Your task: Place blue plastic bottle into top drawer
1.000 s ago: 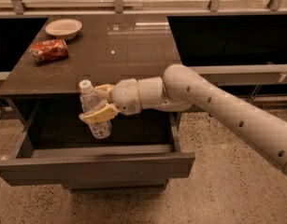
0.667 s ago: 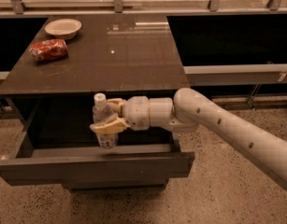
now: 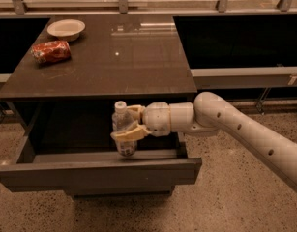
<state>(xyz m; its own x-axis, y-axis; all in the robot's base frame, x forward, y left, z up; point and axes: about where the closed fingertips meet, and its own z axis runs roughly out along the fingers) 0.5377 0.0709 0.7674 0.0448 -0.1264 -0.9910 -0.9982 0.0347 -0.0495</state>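
Observation:
The blue plastic bottle (image 3: 122, 127), clear with a white cap, stands upright inside the open top drawer (image 3: 97, 175), close behind the drawer's grey front panel and a little right of its middle. My gripper (image 3: 125, 123) reaches in from the right with its cream fingers (image 3: 127, 133) closed around the bottle's body. The bottle's base is low in the drawer; whether it touches the floor I cannot tell.
The dark cabinet top (image 3: 104, 57) carries a red soda can (image 3: 51, 51) and a white bowl (image 3: 66, 29) at its back left. My white arm (image 3: 245, 134) extends to the right over the speckled floor. A railing runs along the back.
My gripper has carried the bottle to the right and lower into the drawer, and the arm has dropped below the cabinet top.

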